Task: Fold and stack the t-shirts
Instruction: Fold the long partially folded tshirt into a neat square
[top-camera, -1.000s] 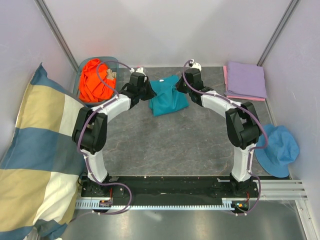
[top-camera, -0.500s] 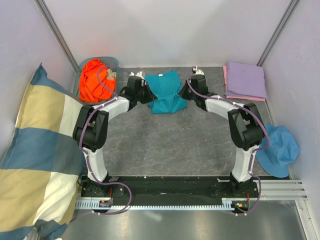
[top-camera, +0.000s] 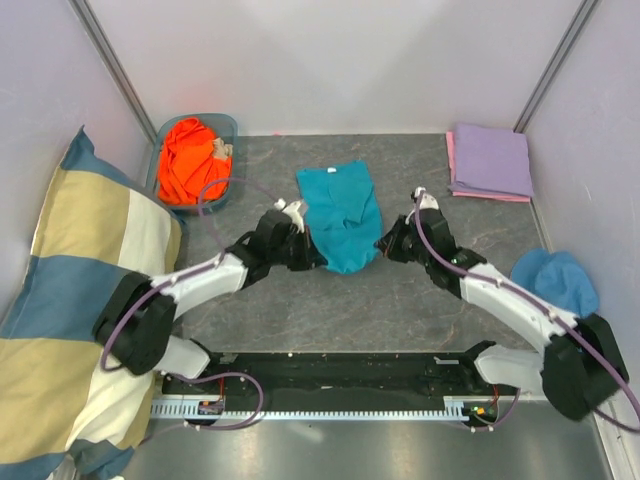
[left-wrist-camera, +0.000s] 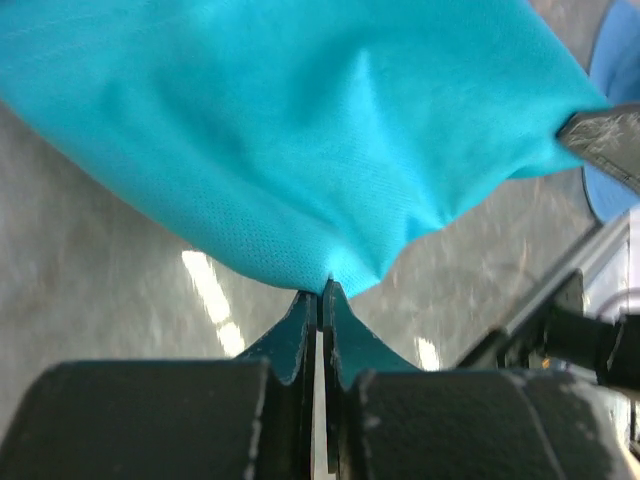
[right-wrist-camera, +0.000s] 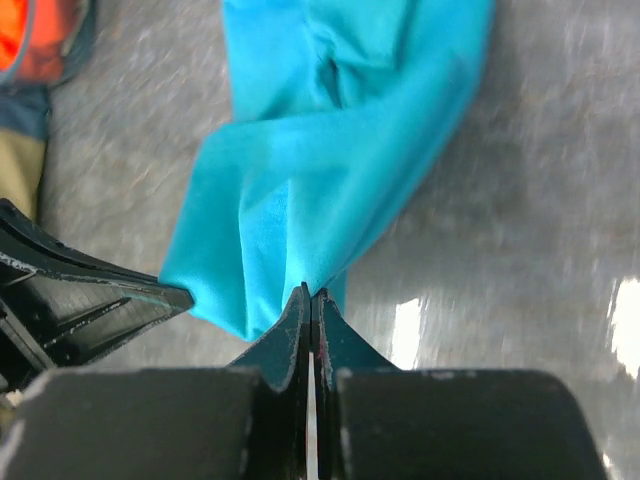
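- The grey table (top-camera: 300, 310) shows bare surface around the work, so I judge there is room to spread the cloth flat before any fold.
- The teal t-shirt (top-camera: 342, 215) lies mid-table with its collar toward the far wall. Its near edge is bunched and narrow between the two arms.
- The lavender t-shirt (top-camera: 490, 160) sits folded in the far right corner on a pink t-shirt (top-camera: 451, 150), probably the stack to join.
- The orange t-shirt (top-camera: 190, 160) is crumpled in a bin (top-camera: 222, 120) at far left, well apart.
- The left gripper (top-camera: 312, 258) has its jaws clamped together on the near left edge of the teal cloth, and the right gripper (top-camera: 385, 243) pinches the near right edge the same way.
- Each grip holds only a thin tuck at the very tips. The arms should draw apart evenly and stay low to take out the slack, without jerking.
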